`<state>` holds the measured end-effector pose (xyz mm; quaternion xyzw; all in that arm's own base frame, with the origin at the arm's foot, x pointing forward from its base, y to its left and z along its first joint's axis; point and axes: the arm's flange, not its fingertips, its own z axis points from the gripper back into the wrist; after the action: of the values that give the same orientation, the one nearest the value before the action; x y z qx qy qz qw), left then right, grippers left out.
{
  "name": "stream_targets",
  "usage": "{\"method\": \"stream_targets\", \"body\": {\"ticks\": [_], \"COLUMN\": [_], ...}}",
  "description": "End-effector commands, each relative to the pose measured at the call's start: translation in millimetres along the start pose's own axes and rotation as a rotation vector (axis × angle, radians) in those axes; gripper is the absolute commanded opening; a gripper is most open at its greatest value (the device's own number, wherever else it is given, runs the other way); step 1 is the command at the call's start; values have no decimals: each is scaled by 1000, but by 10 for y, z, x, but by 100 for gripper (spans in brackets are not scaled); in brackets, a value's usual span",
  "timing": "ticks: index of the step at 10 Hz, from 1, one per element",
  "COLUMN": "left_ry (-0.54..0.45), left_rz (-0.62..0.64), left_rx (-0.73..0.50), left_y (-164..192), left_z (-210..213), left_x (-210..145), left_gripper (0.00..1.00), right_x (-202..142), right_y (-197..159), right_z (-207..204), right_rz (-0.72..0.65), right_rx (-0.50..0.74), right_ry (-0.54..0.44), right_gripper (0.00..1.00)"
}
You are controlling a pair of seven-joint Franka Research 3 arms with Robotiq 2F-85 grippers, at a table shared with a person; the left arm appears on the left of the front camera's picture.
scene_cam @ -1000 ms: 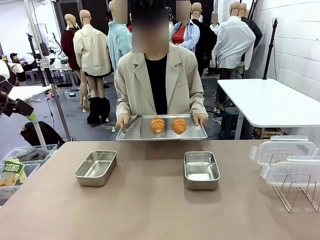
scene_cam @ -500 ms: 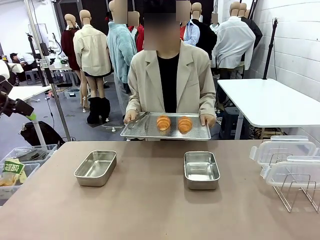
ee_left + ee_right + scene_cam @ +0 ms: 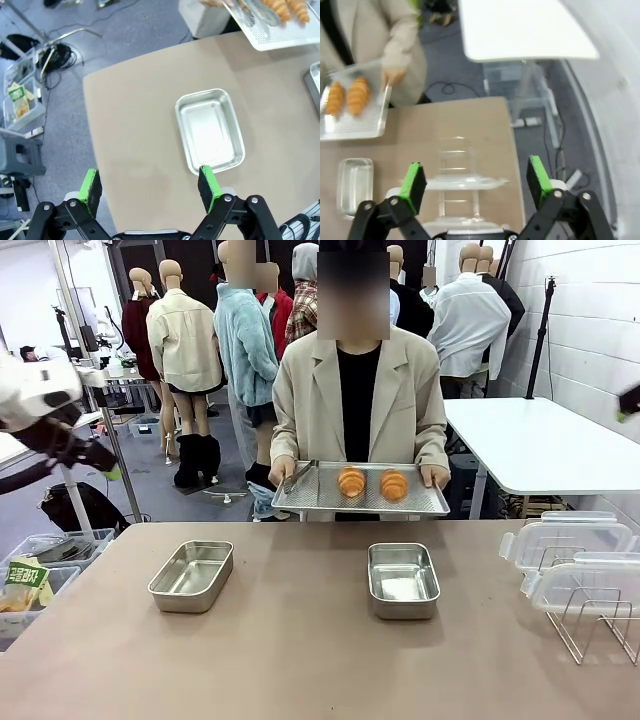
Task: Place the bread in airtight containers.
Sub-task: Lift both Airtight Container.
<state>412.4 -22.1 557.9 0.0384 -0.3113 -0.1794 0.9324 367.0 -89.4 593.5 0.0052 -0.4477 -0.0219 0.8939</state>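
A person (image 3: 360,400) at the far side holds a tray (image 3: 300,502) with two bread rolls (image 3: 351,481). Two containers (image 3: 192,576) sit on the tabletop (image 3: 300,660), well apart. The left gripper (image 3: 150,187) and right gripper (image 3: 476,180) have fingers apart

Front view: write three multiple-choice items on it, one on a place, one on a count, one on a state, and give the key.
1. Where do the golden-orange ridged bread rolls lie?
A. on the flat perforated steel tray held by the person
B. on the tan tabletop
C. between a gripper's fingers

2. How many rolls are there?
A. one
B. two
C. four

3. The two deep rectangular steel containers are
A. shut with lids
B. open and empty
C. each holding a roll

Key:
1 A, the rolls rest on the tray, which the person grips at both ends.
2 B, two lie side by side.
3 B, both containers show bare steel bottoms and no lids.
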Motion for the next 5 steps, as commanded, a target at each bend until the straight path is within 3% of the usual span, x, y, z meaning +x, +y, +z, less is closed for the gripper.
{"method": "stream_targets", "body": {"ticks": [1,2,3,5], "left_ry": [39,49,46,102], "left_rz": [36,71,120,180], "left_rx": [-33,-51,-57,-39], "left_y": [-64,-121,-234,-388], "left_z": [-140,-206,-310,-514], "left_x": [239,291,312,260], "left_gripper": [100,100,100,100], "right_x": [103,104,90,-18], "right_y": [536,905,1207,1537], "right_z": [220,189,127,3], "right_rz": [72,96,111,91], "right_rx": [135,204,193,209], "right_ry": [44,188,289,411], "right_gripper": [100,100,100,100]}}
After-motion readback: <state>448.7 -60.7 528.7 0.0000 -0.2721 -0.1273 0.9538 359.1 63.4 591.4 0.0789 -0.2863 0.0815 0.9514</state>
